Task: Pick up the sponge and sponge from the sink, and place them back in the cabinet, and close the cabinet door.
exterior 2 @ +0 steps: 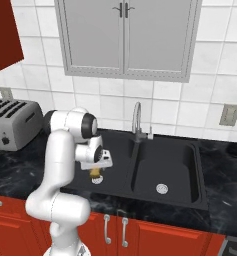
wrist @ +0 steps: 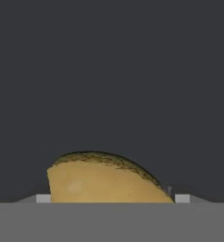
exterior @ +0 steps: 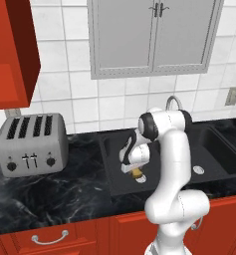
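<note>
The tan-yellow sponge is seen low in the left basin of the black double-basin sink, between the jaws of the two-finger gripper. Whether it is gripped cannot be told. A firm, centred squeeze is advised before lifting.

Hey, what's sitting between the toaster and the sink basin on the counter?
Nothing: in the left base view the black marbled counter between the toaster and the sink is bare stone.
</note>
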